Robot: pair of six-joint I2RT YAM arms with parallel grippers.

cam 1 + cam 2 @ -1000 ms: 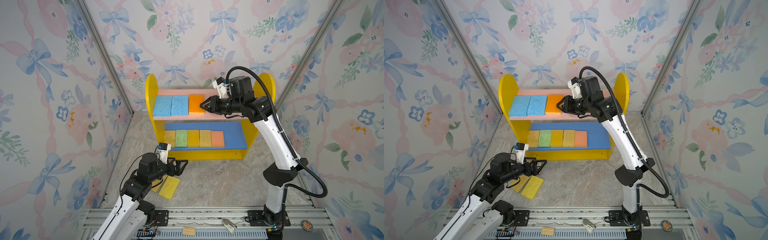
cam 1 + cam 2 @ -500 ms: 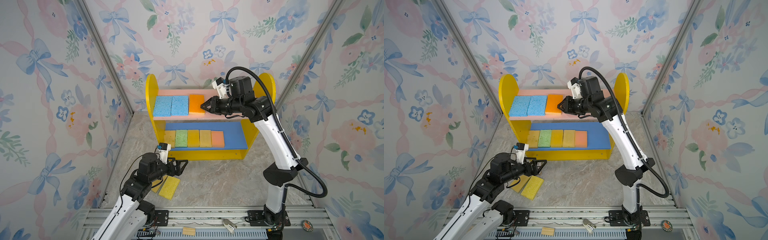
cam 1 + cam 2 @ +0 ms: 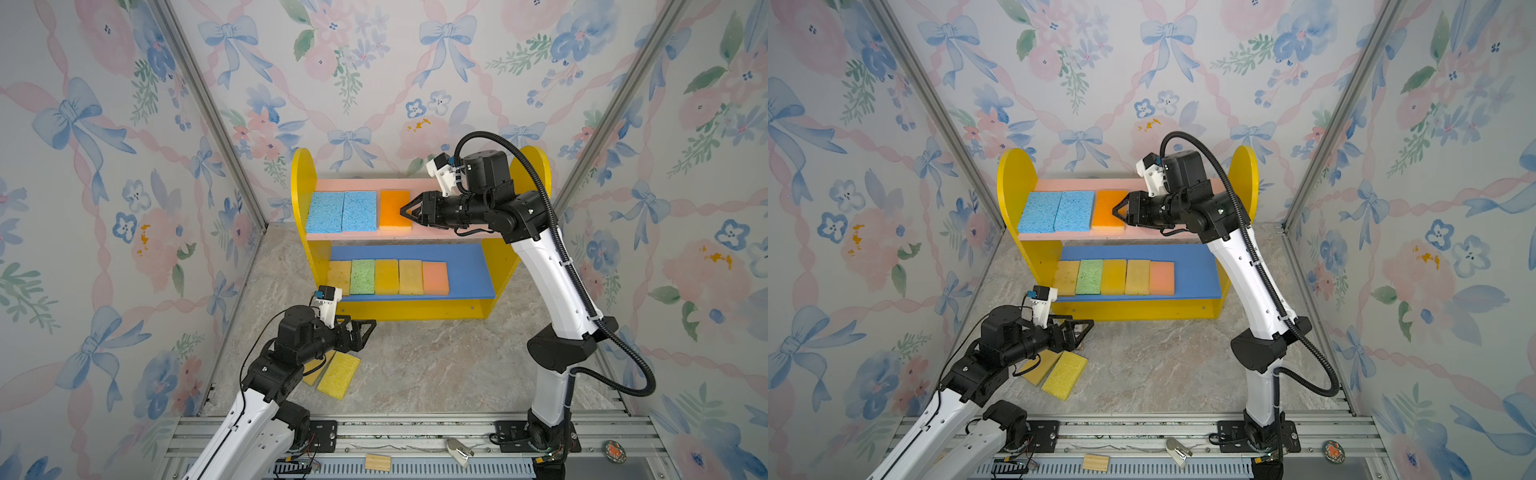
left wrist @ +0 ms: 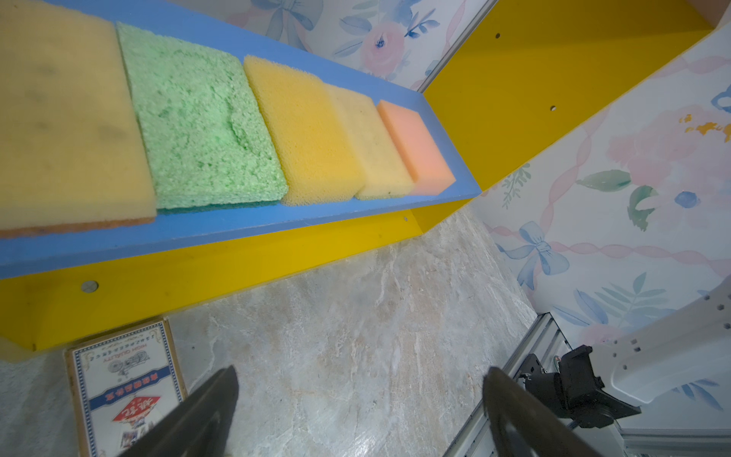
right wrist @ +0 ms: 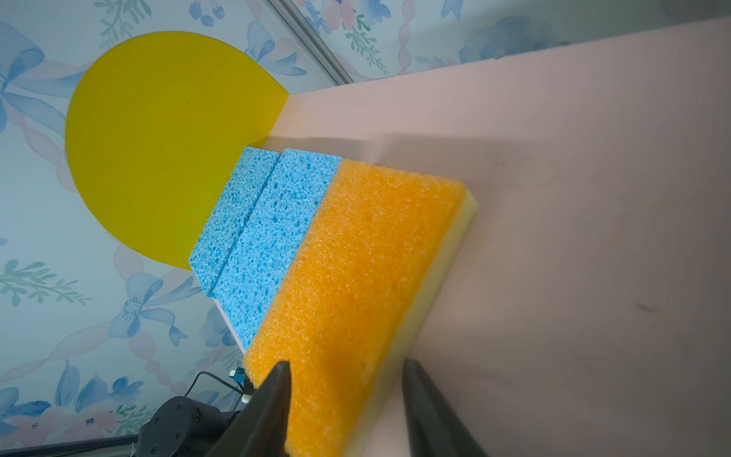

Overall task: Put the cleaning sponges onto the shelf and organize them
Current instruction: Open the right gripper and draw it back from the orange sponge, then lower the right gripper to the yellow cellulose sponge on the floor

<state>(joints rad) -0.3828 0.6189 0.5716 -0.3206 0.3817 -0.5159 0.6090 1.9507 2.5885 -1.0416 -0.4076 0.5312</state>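
Observation:
The shelf [image 3: 301, 174] stands at the back with yellow sides. Its pink upper board [image 5: 573, 158] carries two blue cleaning sponges [image 3: 340, 211] and an orange one [image 3: 392, 208] side by side. My right gripper [image 3: 405, 212] is open at the orange sponge's [image 5: 356, 257] near right corner; one finger lies over its top, the other stands clear of its side. Several sponges [image 3: 386, 276] line the blue lower board, the green one [image 4: 201, 130] second from the left. A yellow sponge [image 3: 338, 375] and a mustard one [image 3: 313, 374] lie on the floor under my open, empty left gripper [image 3: 368, 330].
A small printed card box [image 4: 122, 387] lies on the marble floor against the shelf's base, beside my left gripper [image 4: 360, 372]. On the front rail sit a wooden block [image 3: 377, 462] and a metal clip [image 3: 457, 451]. Floral walls close in on three sides.
The right gripper's jaws have spread apart at the orange sponge, which stays flat on the pink board. The left arm has not moved.

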